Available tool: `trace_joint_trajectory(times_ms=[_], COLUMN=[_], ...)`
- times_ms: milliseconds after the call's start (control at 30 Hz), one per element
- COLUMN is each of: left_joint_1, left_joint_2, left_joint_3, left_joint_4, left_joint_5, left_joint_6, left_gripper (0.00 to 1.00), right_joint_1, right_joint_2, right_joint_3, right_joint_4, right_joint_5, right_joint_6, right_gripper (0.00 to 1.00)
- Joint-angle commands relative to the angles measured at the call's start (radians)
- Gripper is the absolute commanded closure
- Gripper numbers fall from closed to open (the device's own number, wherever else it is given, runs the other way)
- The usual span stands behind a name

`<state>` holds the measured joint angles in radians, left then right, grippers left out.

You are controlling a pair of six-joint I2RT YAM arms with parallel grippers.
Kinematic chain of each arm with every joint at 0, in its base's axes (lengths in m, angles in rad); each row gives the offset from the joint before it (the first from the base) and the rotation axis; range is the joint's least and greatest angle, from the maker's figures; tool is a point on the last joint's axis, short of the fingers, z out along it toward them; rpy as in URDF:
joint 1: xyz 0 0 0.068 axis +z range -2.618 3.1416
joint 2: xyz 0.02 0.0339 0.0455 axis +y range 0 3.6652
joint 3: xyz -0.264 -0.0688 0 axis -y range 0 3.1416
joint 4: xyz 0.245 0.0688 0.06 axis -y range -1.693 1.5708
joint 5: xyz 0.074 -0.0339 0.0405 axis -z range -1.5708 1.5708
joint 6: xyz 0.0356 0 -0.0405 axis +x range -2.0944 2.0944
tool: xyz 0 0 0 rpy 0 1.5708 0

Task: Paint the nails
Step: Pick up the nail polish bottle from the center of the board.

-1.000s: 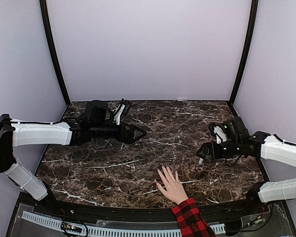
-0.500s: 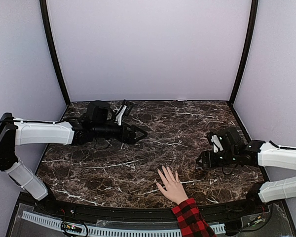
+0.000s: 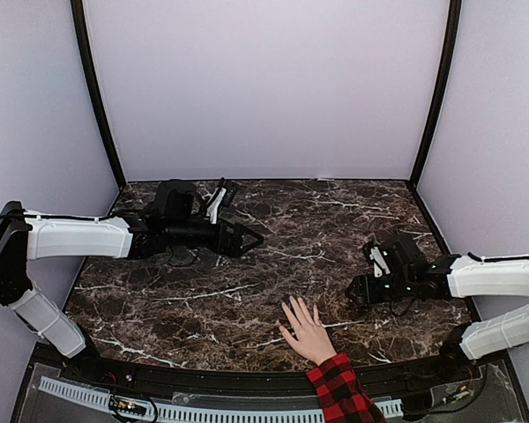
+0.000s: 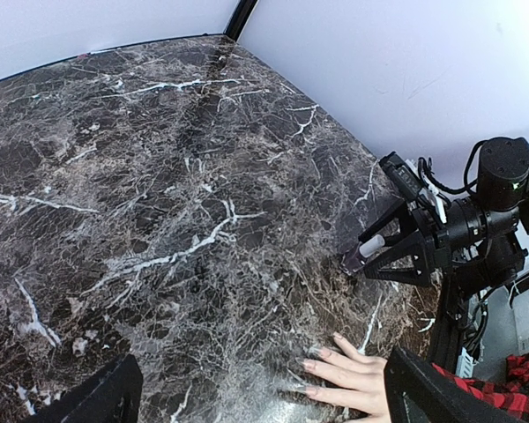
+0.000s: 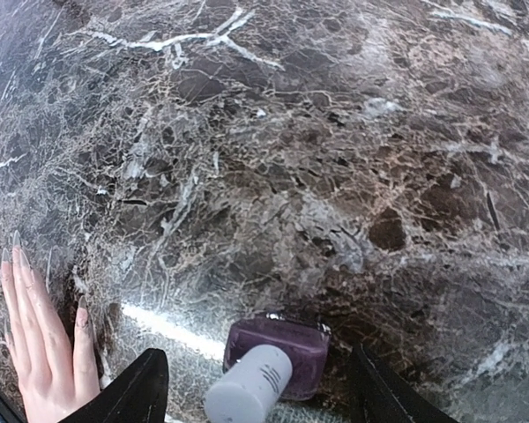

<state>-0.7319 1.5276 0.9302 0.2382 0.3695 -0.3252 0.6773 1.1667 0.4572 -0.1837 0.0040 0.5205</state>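
The right tool (image 3: 360, 291) stands part-open around the purple polish bottle (image 5: 278, 345) on the table (image 3: 247, 300), apparently not gripping it, while the left tool (image 3: 245, 238) gapes wide, holding nothing, and the nails (image 5: 18, 247) rest on the hand (image 3: 307, 333) lying flat just beside the bottle.

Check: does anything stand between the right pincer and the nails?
Nothing visible blocks it. The polish bottle sits between the right pincer fingers; from there to the nails, only bare marble table.

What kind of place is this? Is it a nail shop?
Likely a robot test booth, not a shop: plain pale walls box in a marble-look table, two robot arms are fixed at its near edge, and a person's hand lies near a purple polish bottle.
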Motion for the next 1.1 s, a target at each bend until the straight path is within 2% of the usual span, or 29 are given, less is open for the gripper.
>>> trace_joint_trajectory(times_ms=[0,300,700,833,1067], left_joint_1=[0.003,0.003,0.004,0.004,0.004], left_joint_2=[-0.018,-0.025,-0.023,-0.023,-0.016], left_joint_3=[0.019,0.008,0.010,0.012,0.016], left_joint_4=[0.007,0.005,0.004,0.004,0.015], left_joint_5=[-0.003,-0.005,0.001,0.005,0.025], left_joint_6=[0.003,0.001,0.002,-0.001,-0.001], left_gripper=[0.01,0.01,0.01,0.01,0.01], right_joint_1=[0.014,0.026,0.038,0.037,0.040], right_joint_2=[0.032,0.134,0.204,0.119,-0.133], right_joint_3=[0.006,0.035,0.089,0.068,-0.069], right_joint_4=[0.094,0.192,0.296,0.285,0.195], right_joint_5=[0.001,-0.071,-0.195,-0.173,0.032], right_joint_6=[-0.019,-0.073,-0.168,-0.156,-0.014], right_gripper=[0.30,0.30,0.25,0.21,0.16])
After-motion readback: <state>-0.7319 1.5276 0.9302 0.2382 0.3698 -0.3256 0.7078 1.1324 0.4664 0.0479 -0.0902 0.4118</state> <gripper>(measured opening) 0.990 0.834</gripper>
